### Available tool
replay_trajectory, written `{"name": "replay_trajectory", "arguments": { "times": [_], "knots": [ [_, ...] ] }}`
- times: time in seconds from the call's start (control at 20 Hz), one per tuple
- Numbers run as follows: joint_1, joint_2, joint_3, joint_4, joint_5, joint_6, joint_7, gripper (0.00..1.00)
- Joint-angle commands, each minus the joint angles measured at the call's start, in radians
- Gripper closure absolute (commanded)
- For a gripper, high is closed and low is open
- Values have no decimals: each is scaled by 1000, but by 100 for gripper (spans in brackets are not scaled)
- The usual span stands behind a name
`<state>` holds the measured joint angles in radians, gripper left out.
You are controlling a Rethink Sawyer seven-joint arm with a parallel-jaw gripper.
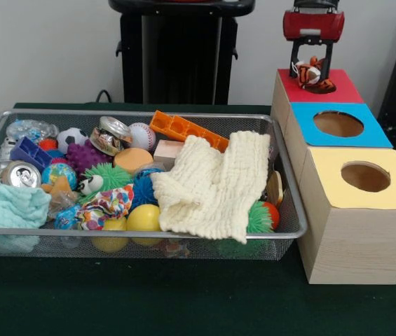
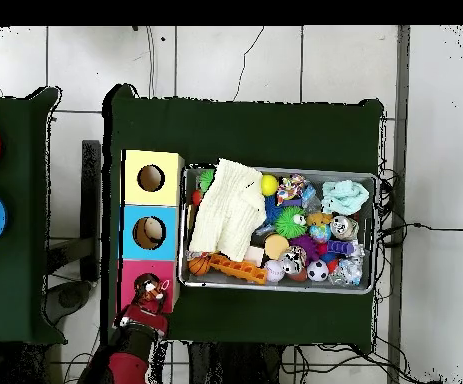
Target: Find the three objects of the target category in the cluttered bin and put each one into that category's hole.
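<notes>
wide open around a small orange, black and white striped tiger toy point(image 1: 312, 73), the jaws of the gripper point(image 1: 313, 75) hang right over the red-topped box point(image 1: 338, 89), with the toy at or just above the top of that box; the hole in the red top is hidden behind the toy and gripper, so whether the toy touches the box cannot be told. in the front view this red box sits at about 1 o'clock from the picture's middle, with the blue-topped box point(image 1: 366, 133) touching it on the near side and the yellow-topped box point(image 1: 394, 189) next, at about 3 o'clock; the blue and yellow tops each show a round hole. in the overhead view the same gripper point(image 2: 150, 292) and tiger toy point(image 2: 151, 290) lie at about 8 o'clock, over the red box point(image 2: 135, 275). the wire mesh bin point(image 1: 282, 231) stands just beside the row of boxes on the dark green table point(image 1: 183, 301). inside it a cream knitted cloth point(image 1: 215, 185) drapes over the right half, an orange brick point(image 1: 187, 130) lies at the far rim, and on the left are a crushed can point(image 1: 21, 174), a soccer ball point(image 1: 71, 137), a baseball point(image 1: 142, 135), a purple spiky ball point(image 1: 85, 155), a yellow ball point(image 1: 144, 218) and a pale teal cloth point(image 1: 8, 207) at the near left corner.
</notes>
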<state>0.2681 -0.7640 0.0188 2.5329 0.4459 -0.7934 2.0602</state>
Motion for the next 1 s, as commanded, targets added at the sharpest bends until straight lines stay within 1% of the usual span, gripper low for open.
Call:
{"name": "replay_trajectory", "arguments": {
  "times": [0.05, 0.25, 0.55, 0.75, 1.0],
  "knots": [
    [4, -2, 51, -117, 74, 97, 240, 0],
    [23, 9, 52, -119, 88, 80, 255, 0],
    [36, -32, 51, -116, 118, 120, 241, 0],
    [35, -37, 53, -114, 111, 125, 248, 0],
    [43, -58, 49, -115, 125, 147, 238, 0]
  ]
}}
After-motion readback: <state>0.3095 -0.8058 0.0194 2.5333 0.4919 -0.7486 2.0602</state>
